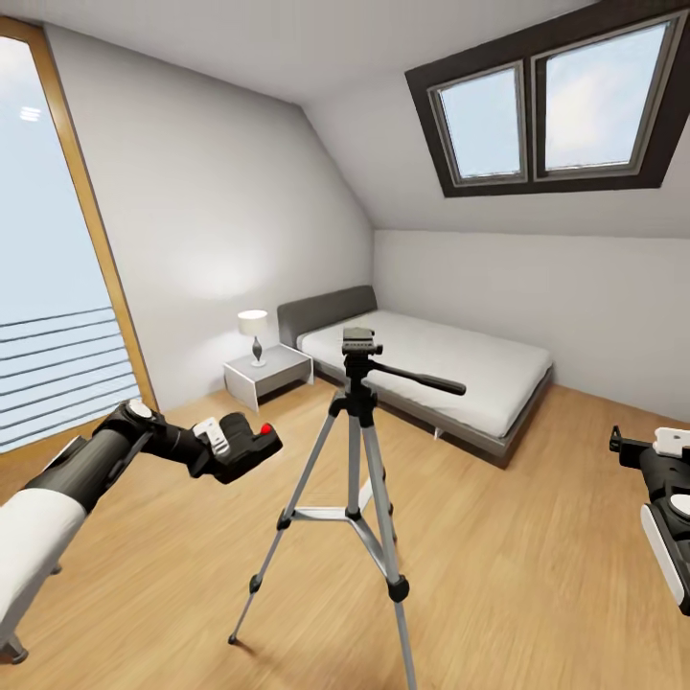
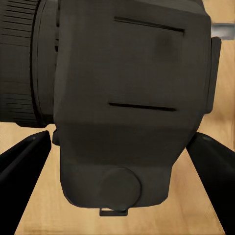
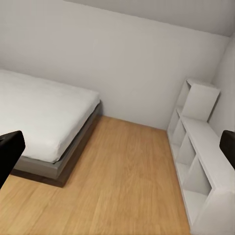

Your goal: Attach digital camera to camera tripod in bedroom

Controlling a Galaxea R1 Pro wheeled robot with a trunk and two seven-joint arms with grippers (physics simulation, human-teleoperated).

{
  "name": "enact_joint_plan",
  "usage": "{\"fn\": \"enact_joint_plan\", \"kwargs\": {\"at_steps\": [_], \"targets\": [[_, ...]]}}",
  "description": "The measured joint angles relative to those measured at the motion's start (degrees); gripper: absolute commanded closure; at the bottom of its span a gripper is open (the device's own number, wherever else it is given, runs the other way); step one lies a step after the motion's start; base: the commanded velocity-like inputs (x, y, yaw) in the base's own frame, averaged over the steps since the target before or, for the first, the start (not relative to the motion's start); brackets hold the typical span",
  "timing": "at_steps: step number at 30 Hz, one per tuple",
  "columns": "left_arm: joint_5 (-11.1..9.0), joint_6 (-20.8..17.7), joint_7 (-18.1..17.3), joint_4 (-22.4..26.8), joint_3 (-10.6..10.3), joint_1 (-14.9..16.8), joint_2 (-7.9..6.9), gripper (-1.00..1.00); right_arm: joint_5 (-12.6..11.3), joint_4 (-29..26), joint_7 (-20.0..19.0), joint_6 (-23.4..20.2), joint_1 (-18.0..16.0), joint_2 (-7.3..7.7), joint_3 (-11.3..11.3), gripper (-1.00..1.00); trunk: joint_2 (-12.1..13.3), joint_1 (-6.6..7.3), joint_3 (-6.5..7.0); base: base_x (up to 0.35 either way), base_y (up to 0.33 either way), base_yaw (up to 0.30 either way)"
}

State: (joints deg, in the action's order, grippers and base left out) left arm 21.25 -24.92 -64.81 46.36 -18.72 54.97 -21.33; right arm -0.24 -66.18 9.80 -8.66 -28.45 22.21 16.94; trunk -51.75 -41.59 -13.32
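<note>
The camera tripod (image 1: 356, 479) stands on the wood floor in the middle of the head view, silver legs spread, its black pan head (image 1: 360, 341) bare on top and its handle pointing right. My left gripper (image 1: 251, 448) is shut on the digital camera (image 1: 255, 443), black with a red button, held left of the tripod and below its head. In the left wrist view the digital camera (image 2: 127, 103) is clamped between the two dark fingers (image 2: 24, 159). My right gripper (image 3: 117, 147) is open with nothing between its fingers, far right of the tripod.
A low grey bed (image 1: 450, 379) with a white mattress stands behind the tripod. A grey nightstand (image 1: 268, 372) with a lamp (image 1: 254, 333) is at its left. A tall window (image 1: 43, 268) fills the left wall. A white shelf unit (image 3: 200, 156) stands along a wall.
</note>
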Motion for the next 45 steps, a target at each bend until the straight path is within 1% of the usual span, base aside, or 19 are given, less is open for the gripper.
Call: {"fn": "enact_joint_plan", "kwargs": {"at_steps": [2,5,8,13,18,20,28,37,45], "targets": [[0.0,-2.1,0.0,1.5,0.2,0.0,-0.04,1.00,0.0,0.0,0.0,0.0,0.0,0.00,0.0,-1.00,0.8,0.44,0.36,0.000,0.000,0.000],[0.0,-3.8,0.1,2.7,0.3,0.1,-0.08,1.00,0.0,0.0,0.0,0.0,0.0,0.00,0.0,-1.00,2.0,1.10,0.90,0.000,0.000,0.000],[0.1,-5.3,0.1,3.4,0.4,0.3,-0.11,1.00,0.0,0.0,0.0,0.0,0.0,0.00,0.0,-1.00,3.2,1.76,1.44,0.000,0.000,0.000],[0.1,-8.4,0.2,3.9,0.9,1.5,-0.16,1.00,0.0,0.0,0.0,0.0,0.0,0.00,0.0,-1.00,5.2,2.86,2.34,0.000,0.000,0.000],[0.1,-11.2,0.2,4.0,1.2,3.4,-0.11,1.00,0.0,0.0,0.0,0.0,0.0,0.00,0.0,-1.00,7.2,3.96,3.24,0.000,0.000,0.000],[0.2,-12.9,0.2,4.1,1.3,4.7,-0.10,1.00,0.0,0.0,0.0,0.0,0.0,0.00,0.0,-1.00,8.0,4.40,3.60,0.000,0.000,0.000],[0.2,-17.1,0.2,4.1,1.4,8.7,-0.08,1.00,0.0,0.0,0.0,0.0,0.0,0.00,0.0,-1.00,11.2,6.16,5.05,0.000,0.000,0.000],[0.1,-20.0,0.2,4.1,1.4,12.5,0.06,1.00,0.0,0.0,0.0,0.0,0.0,0.00,0.0,-1.00,14.9,8.14,6.67,0.000,0.000,0.000],[0.2,-23.3,0.2,4.1,1.3,14.3,0.65,1.00,0.0,0.0,0.0,0.0,0.0,0.00,0.0,-1.00,18.1,9.90,8.11,0.000,0.000,0.000]]}}
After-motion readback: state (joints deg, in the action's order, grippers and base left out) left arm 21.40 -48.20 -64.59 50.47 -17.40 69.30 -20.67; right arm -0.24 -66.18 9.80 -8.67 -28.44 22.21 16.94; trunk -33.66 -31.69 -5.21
